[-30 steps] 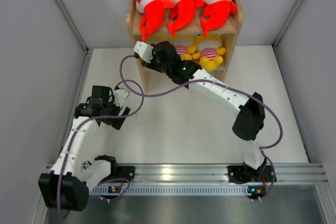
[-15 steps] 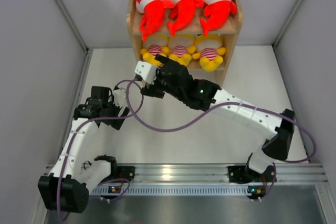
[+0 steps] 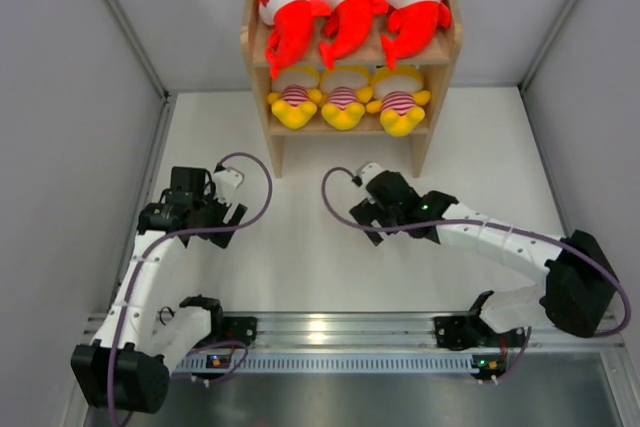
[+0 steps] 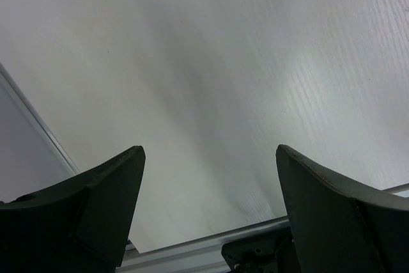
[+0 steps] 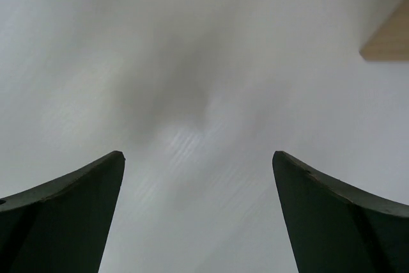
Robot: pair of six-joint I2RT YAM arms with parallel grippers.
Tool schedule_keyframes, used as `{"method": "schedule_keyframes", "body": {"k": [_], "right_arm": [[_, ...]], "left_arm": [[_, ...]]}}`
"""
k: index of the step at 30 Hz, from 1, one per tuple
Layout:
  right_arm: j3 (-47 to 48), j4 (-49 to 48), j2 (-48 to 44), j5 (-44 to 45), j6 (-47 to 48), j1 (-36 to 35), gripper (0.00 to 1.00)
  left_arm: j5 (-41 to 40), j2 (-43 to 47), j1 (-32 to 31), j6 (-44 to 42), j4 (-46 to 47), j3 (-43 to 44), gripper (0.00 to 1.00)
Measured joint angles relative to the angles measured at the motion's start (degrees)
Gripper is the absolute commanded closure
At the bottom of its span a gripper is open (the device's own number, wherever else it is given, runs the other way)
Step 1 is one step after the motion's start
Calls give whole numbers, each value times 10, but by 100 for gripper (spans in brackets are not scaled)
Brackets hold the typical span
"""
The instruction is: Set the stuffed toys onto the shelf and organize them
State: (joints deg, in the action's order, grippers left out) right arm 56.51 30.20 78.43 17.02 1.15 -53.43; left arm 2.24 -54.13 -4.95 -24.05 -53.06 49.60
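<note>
The wooden shelf [image 3: 258, 59] stands at the far middle of the table. Three red shark stuffed toys [image 3: 350, 2] lie side by side on its top tier. Three yellow striped stuffed toys [image 3: 343, 102] sit in a row on the lower tier. My right gripper [image 3: 366, 219] hovers over the bare table in front of the shelf, open and empty [image 5: 198, 155]; a corner of the shelf [image 5: 390, 43] shows in its wrist view. My left gripper [image 3: 195, 211] is near the left wall, open with nothing between its fingers [image 4: 211, 151].
Grey walls [image 3: 70, 147] close in the table on the left and right. An aluminium rail [image 3: 330, 329] runs along the near edge by the arm bases. Purple cables [image 3: 262, 187] loop from both wrists.
My right arm has pulled back from the shelf's lower tier to the middle of the table, its jaws now open. A yellow toy now sits uncovered at the lower tier's left. The left arm stayed put.
</note>
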Motion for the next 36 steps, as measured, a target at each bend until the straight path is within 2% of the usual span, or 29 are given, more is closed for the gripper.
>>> {"method": "schedule_keyframes", "body": {"k": [3, 8, 13, 16, 23, 36], "right_arm": [[-70, 3, -57, 8, -57, 88, 1], [-128, -16, -154, 17, -126, 242, 1], [-173, -31, -185, 38, -190, 442, 0], [-184, -27, -195, 64, -219, 500, 0], [-184, -32, -238, 102, -248, 510, 1], [-203, -60, -275, 93, -247, 510, 1]], "left_arm": [[0, 7, 0, 0, 0, -2, 10], [-2, 14, 0, 0, 0, -8, 10], [-2, 14, 0, 0, 0, -10, 10], [-2, 14, 0, 0, 0, -10, 10], [-2, 14, 0, 0, 0, -11, 10], [-2, 14, 0, 0, 0, -11, 10]]}}
